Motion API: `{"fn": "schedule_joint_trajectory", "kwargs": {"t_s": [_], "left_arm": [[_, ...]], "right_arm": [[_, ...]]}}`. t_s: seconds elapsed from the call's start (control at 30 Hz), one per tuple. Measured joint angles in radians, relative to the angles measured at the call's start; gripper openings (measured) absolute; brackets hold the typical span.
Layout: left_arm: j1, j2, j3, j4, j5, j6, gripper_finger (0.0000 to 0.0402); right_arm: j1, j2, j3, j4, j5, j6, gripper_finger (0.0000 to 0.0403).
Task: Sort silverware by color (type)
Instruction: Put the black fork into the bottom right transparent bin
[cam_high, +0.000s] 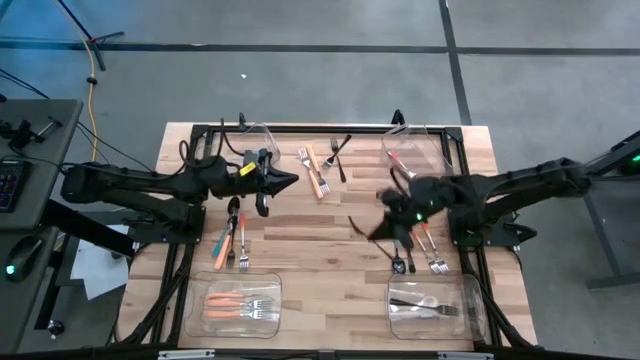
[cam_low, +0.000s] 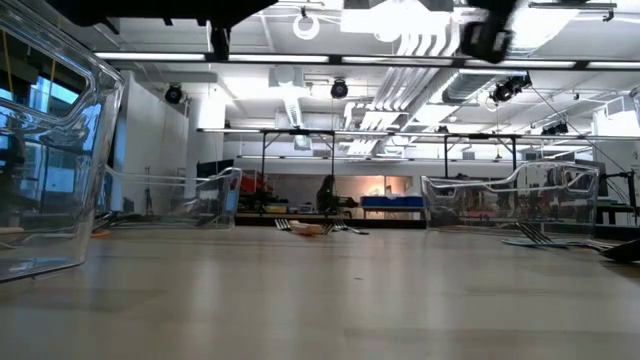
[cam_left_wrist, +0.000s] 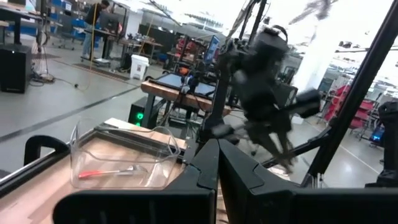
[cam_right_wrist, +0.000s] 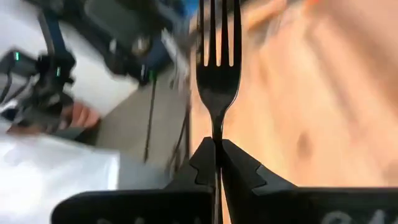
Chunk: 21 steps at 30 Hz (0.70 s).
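The right gripper (cam_right_wrist: 216, 152) has its jaws clenched on a black fork (cam_right_wrist: 216, 68), pinching the handle so the tines run straight out ahead of the jaws along the fork's long axis. In the high view this gripper (cam_high: 392, 228) hangs over the counter (cam_high: 320, 250) right of centre, the fork slanting toward 10 o'clock from it. The bin (cam_high: 437, 308) holding other dark pieces lies toward 5 o'clock from the jaws, near the counter's front edge, and the right arm is much the nearer to it. More silverware (cam_high: 425, 255) lies on the wood between the two. The likely next move is a swing toward that bin, handle turned along its length. The left gripper (cam_high: 285, 182) waits over the counter's left half, jaws clenched on nothing.
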Motion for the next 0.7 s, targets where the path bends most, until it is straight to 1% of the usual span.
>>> {"fn": "schedule_joint_trajectory", "kwargs": {"t_s": [0.13,0.27,0.43,0.57,0.7], "left_arm": [[0.000,0.004,0.000,0.001,0.004,-0.008,0.0000],[0.000,0.004,0.000,0.002,0.015,-0.008,0.0000],[0.000,0.004,0.000,0.002,0.016,-0.009,0.0000],[0.000,0.004,0.000,0.002,0.016,-0.008,0.0000],[0.000,0.004,0.000,0.002,0.016,-0.008,0.0000]], "right_arm": [[0.167,0.002,0.000,-0.096,0.009,0.171,0.0000],[0.348,0.002,-0.001,-0.143,0.065,0.362,0.0000],[0.543,0.002,-0.001,-0.206,0.122,0.570,0.0000],[0.665,0.004,-0.001,-0.304,0.161,0.681,0.0000],[0.739,0.017,-0.007,-0.382,0.179,0.713,0.0000]]}}
